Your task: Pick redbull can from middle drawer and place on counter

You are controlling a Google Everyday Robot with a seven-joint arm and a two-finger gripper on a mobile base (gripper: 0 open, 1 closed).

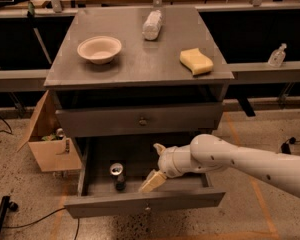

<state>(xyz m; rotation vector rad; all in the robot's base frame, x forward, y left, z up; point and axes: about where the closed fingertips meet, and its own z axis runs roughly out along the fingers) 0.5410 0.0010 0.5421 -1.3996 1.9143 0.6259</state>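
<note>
A single camera looked down from high in front of the cabinet, facing its drawer fronts, near enough that the counter (140, 59) and the open middle drawer (145, 203) filled the picture. The arm lay across the lower right, its gripper (152, 180) inside that drawer, just right of the redbull can (117, 173)
</note>
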